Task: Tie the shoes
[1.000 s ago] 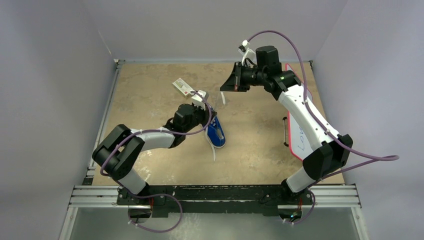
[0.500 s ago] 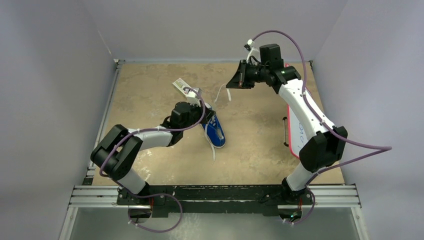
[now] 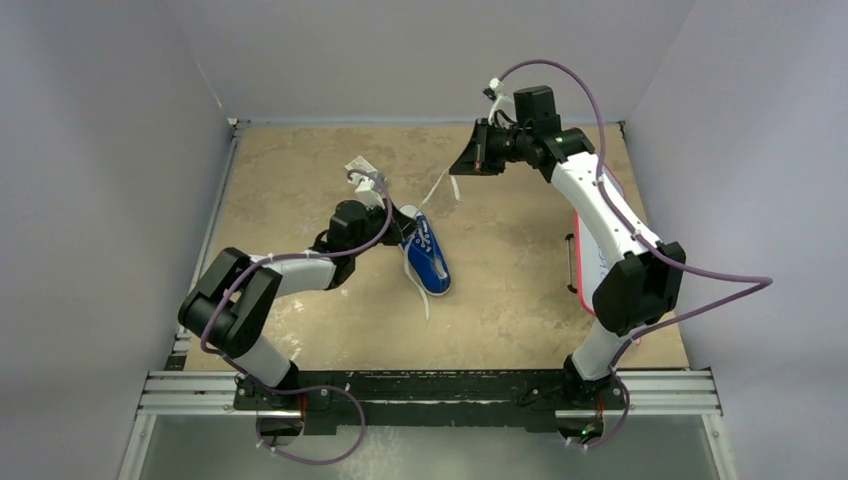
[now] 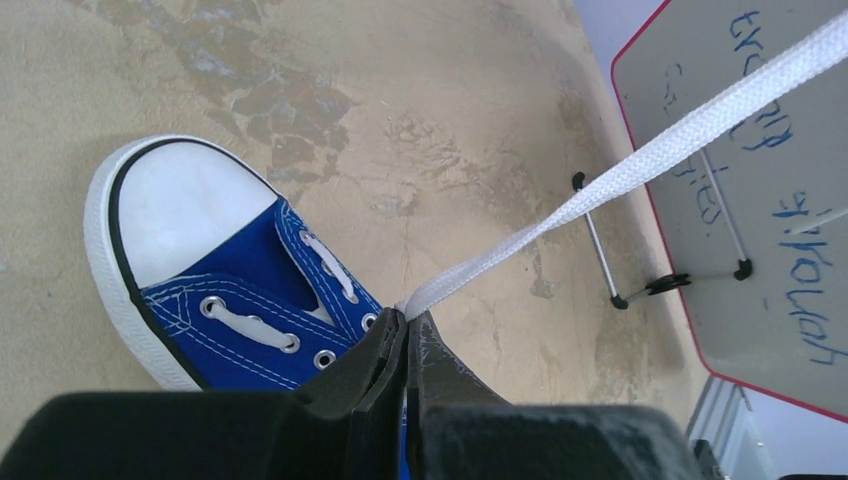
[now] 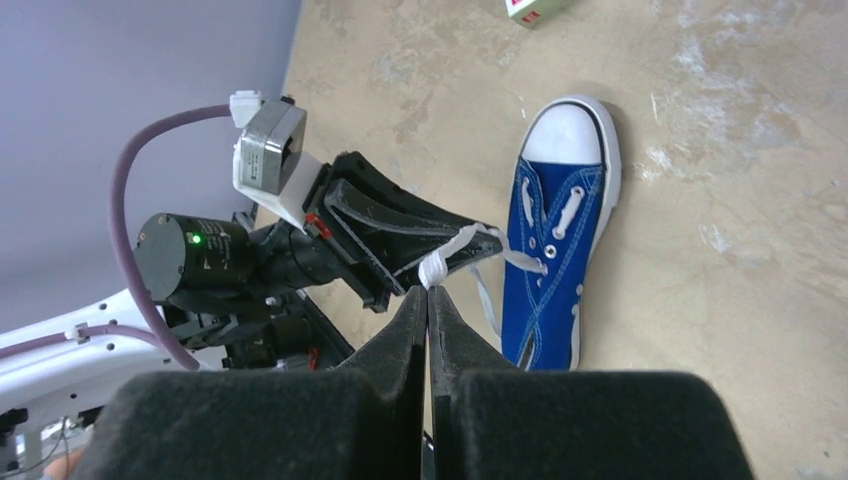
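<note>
Sneaker (image 3: pixel 428 258) lies mid-counter (image 3: pixel 300 180), toe away from you. No bow visible, so most of tying is judged left to do. Your left fingers (image 4: pixel 400 345) pinched shut on lace (image 4: pixel 620 170) beside eyelets, arm low and bent. Your right fingers (image 5: pixel 421 322) clamped on same lace farther along, arm reaching toward back; lace taut between.

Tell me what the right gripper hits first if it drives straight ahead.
Most likely the left gripper: its tips lie directly ahead of the right gripper in the wrist view, the white lace stretched between them. The sneaker sits off to the side; depth is hard to judge.
</note>
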